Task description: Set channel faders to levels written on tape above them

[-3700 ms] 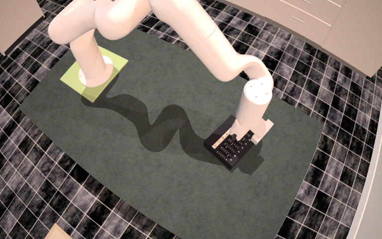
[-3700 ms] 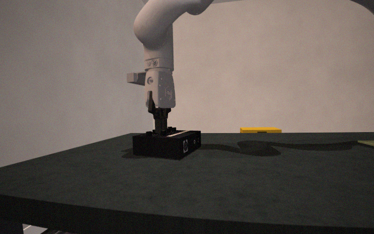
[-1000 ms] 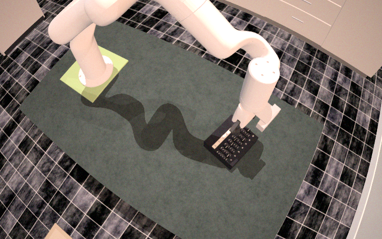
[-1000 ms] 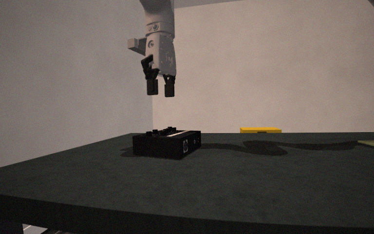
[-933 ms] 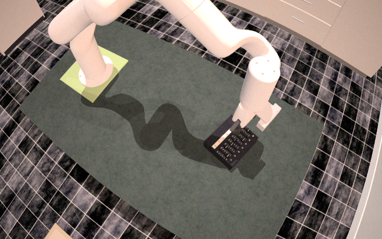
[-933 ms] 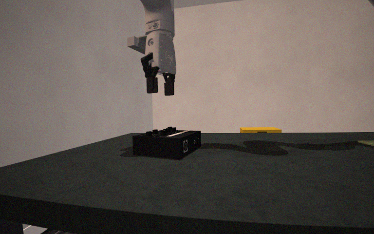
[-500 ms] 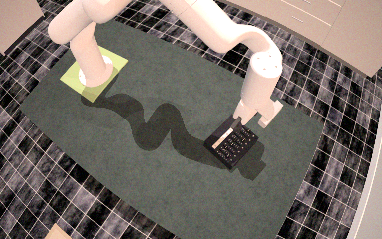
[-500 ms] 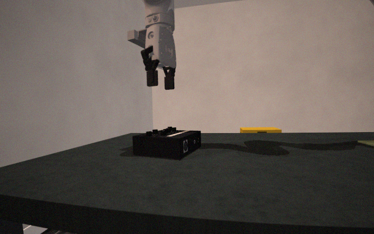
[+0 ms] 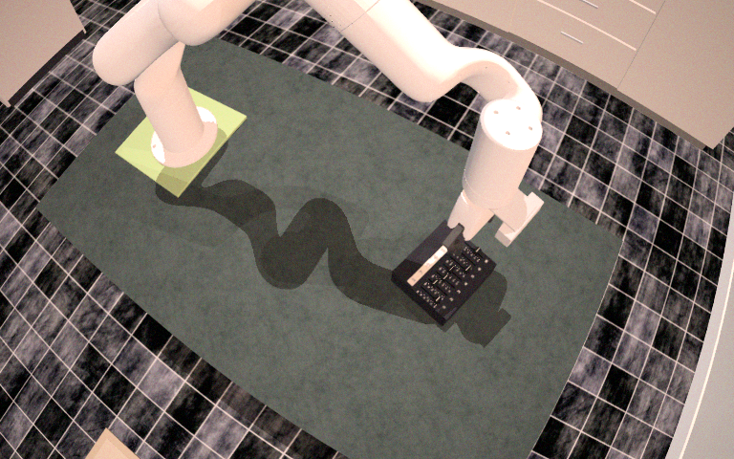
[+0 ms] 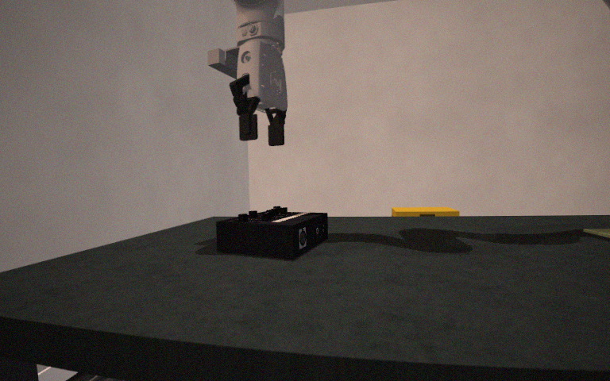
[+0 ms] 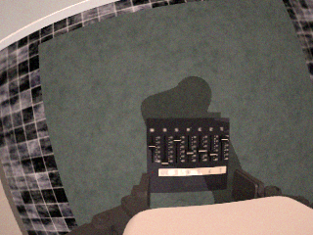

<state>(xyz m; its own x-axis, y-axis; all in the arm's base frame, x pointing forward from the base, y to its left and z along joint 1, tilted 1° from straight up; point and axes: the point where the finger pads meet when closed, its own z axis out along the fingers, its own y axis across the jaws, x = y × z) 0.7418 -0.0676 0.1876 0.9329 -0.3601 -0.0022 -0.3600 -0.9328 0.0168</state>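
The white six-joint arm's gripper point(image 10: 262, 130), grey-bodied with black fingers point(image 10: 248, 126), hangs high above the small black box-shaped lighting desk point(image 10: 271, 233), well apart from it, with its jaws released wide and nothing between them. The desk sits on the dark green tabletop point(image 10: 404, 287), towards the end far from the arm's pale green square base plate point(image 9: 178, 142). In the wrist view the desk point(image 11: 188, 155) lies directly below, its row of slim fader tracks running side by side, the knobs standing at differing heights along them; a pale strip of tape point(image 11: 192, 171) runs across the edge nearest the camera, its writing too small to read. The arm's shadow falls across the desk. A yellow block point(image 10: 425, 211) stands beyond the tabletop's far edge, well apart from the desk
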